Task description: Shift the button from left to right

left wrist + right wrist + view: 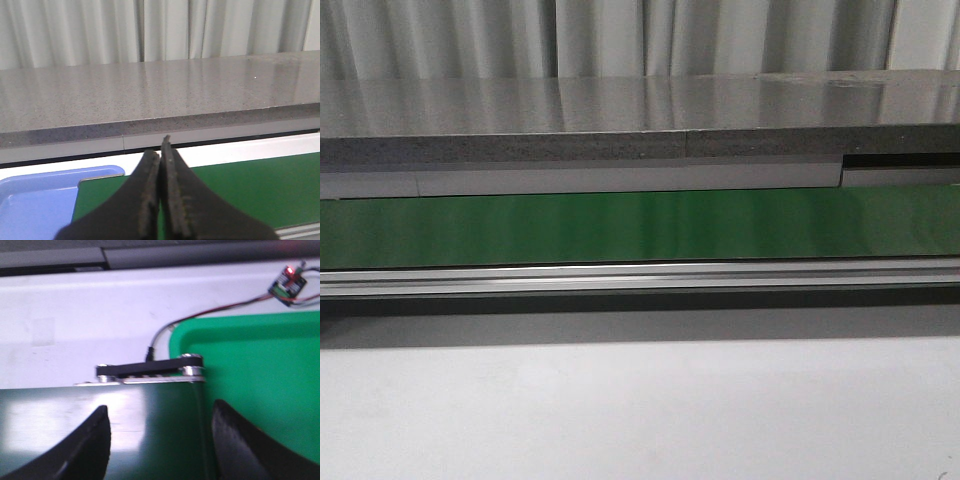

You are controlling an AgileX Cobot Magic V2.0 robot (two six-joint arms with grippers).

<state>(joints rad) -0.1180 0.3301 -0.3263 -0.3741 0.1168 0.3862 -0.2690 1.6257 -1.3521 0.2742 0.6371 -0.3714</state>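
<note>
Pale curtains point(620, 35), grey counter point(620, 105), green belt point(620, 225), left fingers point(150, 200) closed, right fingers point(85, 450) apart

Left gripper point(161, 190) closed — right gripper point(157, 440) spread.

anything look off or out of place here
Nothing damaged or spilled. The one oddity: no button shows anywhere on the green belt. The left tool is shut on nothing, and the right tool is open over the belt's end.

The left end effector point(160, 200) hangs over one end of the long green conveyor belt point(240, 190), a blue plastic tray point(35, 205) beside it. The right end effector point(157, 445) straddles the belt's other end, a green plastic tray point(260, 390) alongside.
</note>
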